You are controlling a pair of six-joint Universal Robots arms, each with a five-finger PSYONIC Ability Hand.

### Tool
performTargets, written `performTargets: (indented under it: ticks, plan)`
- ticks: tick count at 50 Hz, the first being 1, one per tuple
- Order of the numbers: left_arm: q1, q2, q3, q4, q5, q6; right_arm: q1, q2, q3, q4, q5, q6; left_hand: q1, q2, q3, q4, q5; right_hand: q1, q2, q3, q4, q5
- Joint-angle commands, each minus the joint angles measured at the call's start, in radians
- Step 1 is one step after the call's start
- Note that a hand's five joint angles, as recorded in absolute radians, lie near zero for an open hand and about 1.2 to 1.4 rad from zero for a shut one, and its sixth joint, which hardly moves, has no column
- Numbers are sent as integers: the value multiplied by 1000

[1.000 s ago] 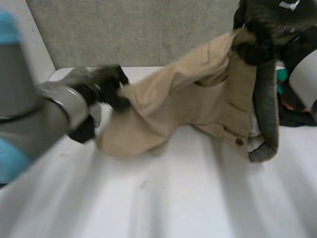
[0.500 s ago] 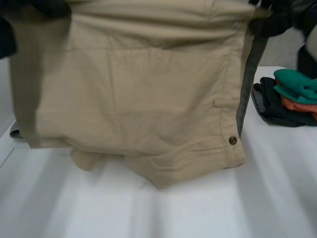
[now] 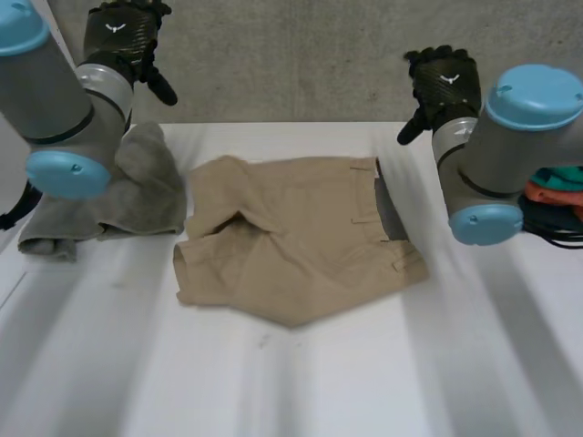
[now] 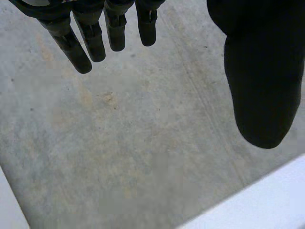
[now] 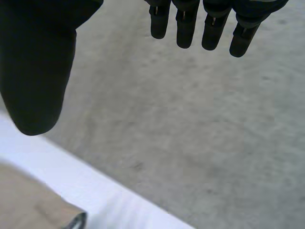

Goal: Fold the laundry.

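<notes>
near edge of table (image 3: pixel 301 391) is bare, room to work. tan shorts (image 3: pixel 301 241) lie mid-table, mostly flat, waistband twd the right arm, leg openings twd the left arm. not clean tho: the far leg on the left-arm side is bunched and lapped over itself, and the near hem runs crooked. dark strip at the waistband, belt or lining, can't tell. grey towel (image 3: pixel 137 187) is heaped under the left arm, just beside the shorts. stack of folded clothes (image 3: pixel 554 193) sits behind the right arm, apart from the shorts. left hand (image 3: pixel 123 36) and right hand (image 3: pixel 444 80) are both up off the table in front of the wall (image 3: pixel 291 55). left's fingers (image 4: pixel 95 36) are straight, thumb wide apart, nothing held. right wrist view reads the same for the right, w/ a corner of the shorts out past its thumb.

my read: lay-out done, fold not begun. to do it well imo:
- flatten first. left palm down on the bunched leg, sweep outward away from the waistband. folding over that lump bakes in a crease.
- then pinch both ends of one long side, right at waistband, left at hem.
- carry that side over onto the other in one level move, edges matched, leg on leg.
- keep the lift low so the cloth doesn't drag.
- risk: left hand snags the towel, it's close. nudge the shorts clear if needed.
</notes>
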Motion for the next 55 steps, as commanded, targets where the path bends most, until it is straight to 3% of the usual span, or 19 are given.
performTargets:
  ticks: [1,6,12,17,22,26,30,35,41,52,55]
  plan:
    - [-37,263,-440,-65,46,38,-44,-270,273,246,-263,-182,305,293,294,297,275,-47,-35,-34,-28,-46]
    - [-74,380,-717,-170,118,45,-105,-400,460,415,-392,-341,564,552,553,555,533,246,259,259,265,247]
    - [-111,429,-943,-265,193,36,-180,-456,642,519,-455,-464,931,919,920,922,900,536,549,549,555,537]
    - [-128,388,-999,-296,213,38,-208,-414,730,520,-495,-510,887,876,876,879,857,654,667,667,673,655]
    - [-120,295,-945,-268,198,41,-197,-310,720,417,-524,-506,579,567,568,571,549,634,647,647,653,635]
    - [-103,226,-873,-230,167,38,-176,-238,675,279,-520,-446,582,570,571,573,551,490,503,503,509,491]
    - [-102,173,-805,-162,123,47,-151,-190,643,164,-511,-383,532,520,521,524,502,176,189,189,195,177]
    - [-100,96,-718,-79,46,100,-122,-128,588,58,-469,-352,371,359,360,363,340,170,183,183,189,171]
    - [-102,42,-631,-24,20,160,-85,-86,537,-8,-423,-351,344,332,333,336,313,193,206,207,212,194]
    - [-102,-159,-380,-18,-1,306,-55,98,350,-34,-342,-374,306,294,295,297,275,472,485,485,491,473]
    - [-108,-197,-339,-19,-1,335,-50,118,325,-42,-322,-371,505,493,494,496,474,911,924,924,930,912]
